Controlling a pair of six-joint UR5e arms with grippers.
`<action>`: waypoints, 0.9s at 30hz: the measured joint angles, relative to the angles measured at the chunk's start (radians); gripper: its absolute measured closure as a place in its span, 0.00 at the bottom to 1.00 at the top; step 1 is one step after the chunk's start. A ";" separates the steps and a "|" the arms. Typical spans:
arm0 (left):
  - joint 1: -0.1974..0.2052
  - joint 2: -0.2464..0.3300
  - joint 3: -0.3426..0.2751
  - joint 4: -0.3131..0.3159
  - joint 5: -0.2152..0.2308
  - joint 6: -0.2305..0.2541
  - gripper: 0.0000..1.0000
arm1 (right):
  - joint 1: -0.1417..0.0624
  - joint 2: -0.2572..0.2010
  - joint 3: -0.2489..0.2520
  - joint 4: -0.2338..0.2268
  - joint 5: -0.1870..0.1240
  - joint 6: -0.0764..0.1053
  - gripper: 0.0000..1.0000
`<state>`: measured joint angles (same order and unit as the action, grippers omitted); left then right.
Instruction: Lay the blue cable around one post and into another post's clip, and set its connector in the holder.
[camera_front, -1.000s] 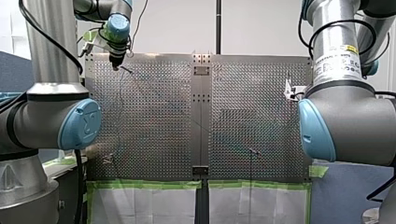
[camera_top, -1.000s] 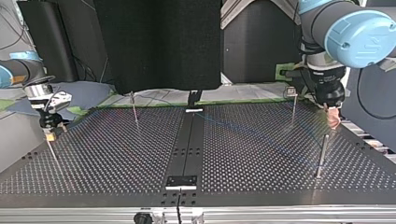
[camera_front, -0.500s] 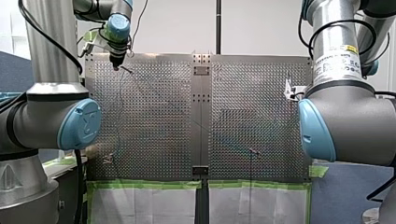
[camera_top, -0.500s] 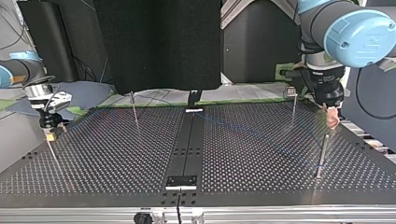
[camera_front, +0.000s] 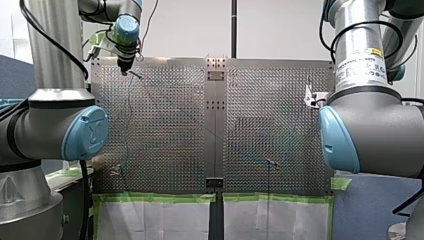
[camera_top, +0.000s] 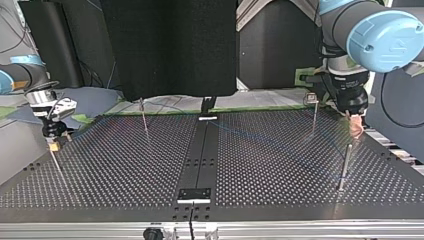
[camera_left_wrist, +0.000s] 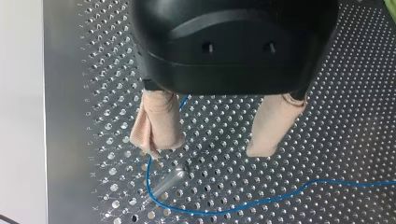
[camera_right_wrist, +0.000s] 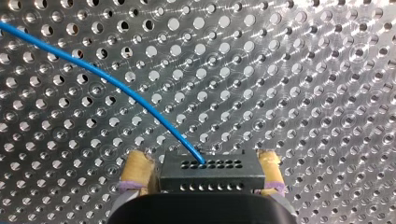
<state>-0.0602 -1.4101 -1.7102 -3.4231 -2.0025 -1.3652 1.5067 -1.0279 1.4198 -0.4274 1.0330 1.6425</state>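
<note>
Front view: my left hand (camera_front: 123, 67) hangs over the desk's (camera_front: 165, 125) far left corner. Top view: it hovers just above a post (camera_top: 344, 167) at the right, with my right hand (camera_top: 52, 142) at the left. Left wrist view: beige fingers (camera_left_wrist: 156, 123) are spread and grip nothing, and the blue cable (camera_left_wrist: 261, 201) bends past the post. Right wrist view: yellow pads (camera_right_wrist: 135, 170) clamp the black connector (camera_right_wrist: 210, 175), and the cable leads off from it.

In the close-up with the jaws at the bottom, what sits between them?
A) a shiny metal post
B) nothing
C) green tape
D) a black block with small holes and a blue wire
D: the black rectangular connector block sits clamped between my right arm's yellow-padded jaws, and the thin blue cable runs out of its upper row of holes.
</note>
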 joint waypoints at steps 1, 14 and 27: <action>0.000 0.000 0.000 0.000 0.000 0.000 0.02 | 0.000 0.000 0.000 0.000 0.000 0.000 0.00; -0.002 0.000 0.000 -0.002 -0.004 -0.005 0.02 | 0.000 0.000 0.000 0.000 0.000 0.000 0.00; -0.016 0.005 -0.023 0.009 0.001 -0.020 0.02 | 0.000 0.000 0.000 0.000 0.000 0.000 0.00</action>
<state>-0.0762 -1.4056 -1.7328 -3.4142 -2.0018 -1.3851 1.5067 -1.0279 1.4198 -0.4273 1.0330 1.6425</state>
